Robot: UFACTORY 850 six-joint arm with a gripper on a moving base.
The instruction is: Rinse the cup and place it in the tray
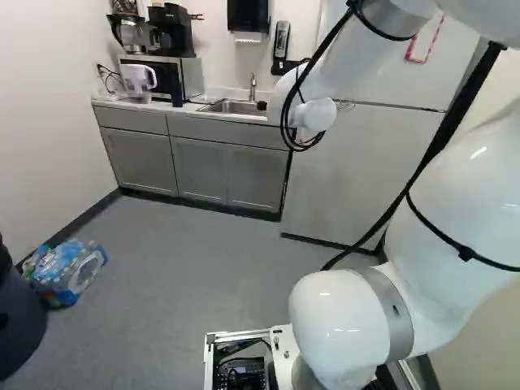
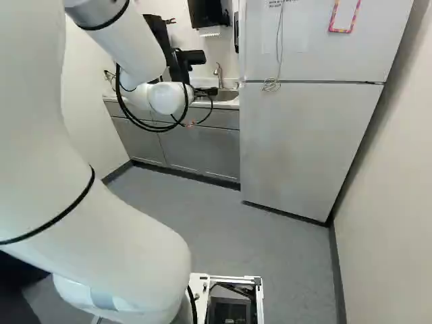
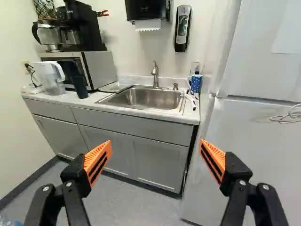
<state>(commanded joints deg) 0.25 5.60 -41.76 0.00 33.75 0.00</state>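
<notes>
Your gripper (image 3: 155, 143) stands empty in the wrist view, its orange pads (image 3: 98, 160) wide apart, aimed toward the counter (image 3: 141, 112) but well short of it. The blue-and-white cup (image 3: 195, 84) looks like the one you want: it stands upright on the counter, just beside the sink (image 3: 146, 98), on the side by the refrigerator (image 3: 254, 155). From your gripper it lies ahead, more in line with the refrigerator-side finger than with the gap's middle, so you likely need to shift toward the refrigerator as you reach. Its long axis is vertical, its handle seems to face the sink, and the faucet (image 3: 155, 74) rises well to its sink side. The flat piece (image 3: 115, 87) across the sink, by the microwave (image 3: 101, 68), may be your tray; you can't be sure.

In the left base view, you see the sink ahead, partly behind the arm (image 1: 325, 89); you can't pick out the cup there.

In the right base view, you can't make out the cup either. The refrigerator stands close on that side, so mind your clearance.
</notes>
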